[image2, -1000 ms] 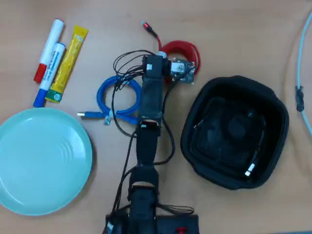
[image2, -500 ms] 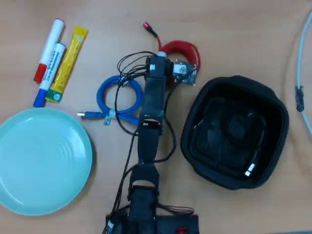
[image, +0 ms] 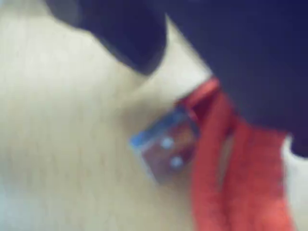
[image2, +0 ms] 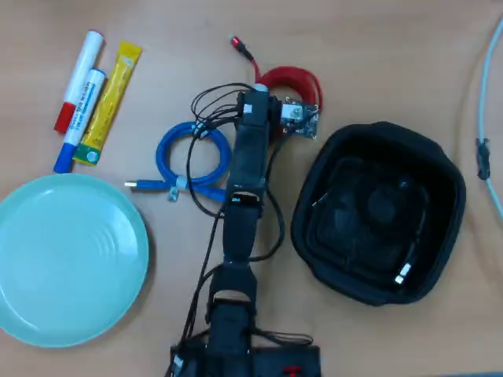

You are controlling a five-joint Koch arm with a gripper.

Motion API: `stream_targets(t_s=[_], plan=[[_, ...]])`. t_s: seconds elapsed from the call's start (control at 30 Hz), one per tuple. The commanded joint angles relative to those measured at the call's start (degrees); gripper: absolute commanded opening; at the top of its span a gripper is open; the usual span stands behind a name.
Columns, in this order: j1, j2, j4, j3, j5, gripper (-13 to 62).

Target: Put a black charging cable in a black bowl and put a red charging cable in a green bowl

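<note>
The red charging cable (image2: 292, 81) is lying on the tabletop (image2: 377, 47) near the top of the overhead view, just above the black bowl (image2: 379, 210), and I am reaching my hand (image2: 271, 118) over it. Going from the biggest things down: the tabletop is carrying one black bowl on the right of that view and one green bowl (image2: 69, 261) far off on the left, so I am judging that the red ring is facing a long carry across my own arm (image2: 240, 212) to reach its dish. The black bowl is already holding the one black charging cable (image2: 409, 251), its pale plug showing low in the well, so that half of the task is looking done to me. One blue cable (image2: 192, 157) is sitting coiled just left of my arm; I am reading it as a distractor, along with two markers (image2: 77, 90) and one yellow tube (image2: 110, 98) lying together at the upper left. In the wrist view the red cable (image: 240, 178) is filling the lower right, blurred, with a small silvery plug (image: 166, 149) beside it over pale tabletop. My hand is open, not yet gripping the red ring, but whether it is spread wide or narrowed I cannot tell: my wrist is covering the jaws from above, and the wrist view is too blurred.
</note>
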Motion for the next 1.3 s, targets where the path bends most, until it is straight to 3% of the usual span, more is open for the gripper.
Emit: stream_targets(t_s=[0.0, 0.13, 0.37, 0.8, 1.27], plan=[[0.4, 0.3, 0.4, -3.7, 0.1, 23.6], [0.4, 0.3, 0.4, -3.7, -1.4, 7.8], [0.7, 0.3, 0.5, -3.6, -1.9, -6.7], [0.2, 1.4, 6.2, -3.7, -1.9, -6.7], [-0.9, 16.7, 13.4, -2.7, -2.3, -6.7]])
